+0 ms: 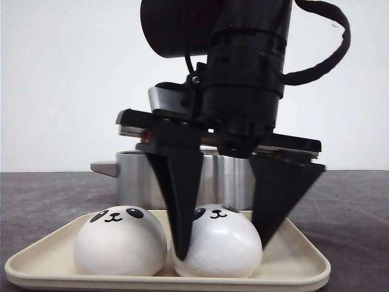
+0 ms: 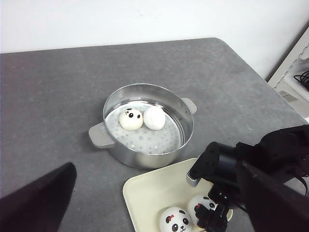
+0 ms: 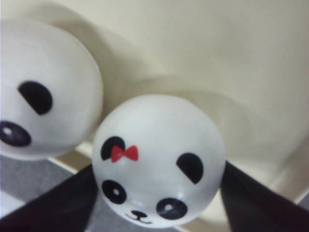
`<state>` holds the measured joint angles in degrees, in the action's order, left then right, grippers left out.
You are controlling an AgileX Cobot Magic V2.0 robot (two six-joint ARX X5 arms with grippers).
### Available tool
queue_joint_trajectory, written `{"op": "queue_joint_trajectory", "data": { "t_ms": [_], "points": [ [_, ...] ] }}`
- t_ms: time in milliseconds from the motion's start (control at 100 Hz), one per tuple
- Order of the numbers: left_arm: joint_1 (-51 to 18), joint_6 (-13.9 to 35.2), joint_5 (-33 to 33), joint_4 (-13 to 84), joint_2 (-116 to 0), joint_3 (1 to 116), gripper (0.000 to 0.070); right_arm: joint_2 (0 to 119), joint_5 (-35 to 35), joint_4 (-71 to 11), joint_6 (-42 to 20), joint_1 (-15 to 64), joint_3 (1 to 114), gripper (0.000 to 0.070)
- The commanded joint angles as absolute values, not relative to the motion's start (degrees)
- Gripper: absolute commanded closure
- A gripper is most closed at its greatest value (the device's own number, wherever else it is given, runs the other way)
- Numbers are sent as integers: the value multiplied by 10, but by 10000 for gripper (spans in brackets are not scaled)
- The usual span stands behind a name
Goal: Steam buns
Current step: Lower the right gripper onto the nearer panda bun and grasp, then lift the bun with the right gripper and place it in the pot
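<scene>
The grey bench fills most of the left wrist view, running up to a white wall at the top of the frame. At that frame's centre stands a round steel steamer pot with two side handles; inside it two buns sit touching on the perforated plate, one showing its panda face and the other turned so only plain white shows.

Below the pot, in the lower middle of that frame, lies a cream tray. In the front view the tray spans the bottom of the frame with the pot behind it, and two more buns rest on it side by side, touching: one at lower left and one at lower centre.

The right tool comes down from the top of the front view. Its two black fingers are spread and straddle the centre bun, one on each flank; the right wrist view shows this bun wearing a small red bow.

Of the left tool only two dark finger shapes show, wide apart at the lower corners of its own view, holding nothing.
</scene>
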<state>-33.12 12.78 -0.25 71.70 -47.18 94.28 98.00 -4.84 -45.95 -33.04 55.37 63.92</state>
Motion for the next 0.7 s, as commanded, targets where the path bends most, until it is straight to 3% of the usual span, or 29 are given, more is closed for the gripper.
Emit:
{"op": "queue_joint_trajectory", "data": {
  "t_ms": [0, 90, 130, 320, 500, 690],
  "points": [
    [-335, 120, -5, 712, -475, 952, 27, 989, -42, -456, -331, 558, 647, 423],
    [-335, 120, -5, 712, -475, 952, 27, 989, -41, -458, -330, 556, 647, 568],
    [-335, 119, -5, 712, -475, 952, 27, 989, -41, -457, -329, 556, 647, 699],
    [-335, 114, -5, 712, -475, 952, 27, 982, -3, -459, -328, 562, 651, 699],
    [-335, 114, -5, 711, -475, 952, 27, 902, 8, -495, -328, 578, 706, 699],
    [-335, 114, -5, 700, -475, 952, 27, 851, 100, -493, -303, 578, 827, 699]
  ]
}}
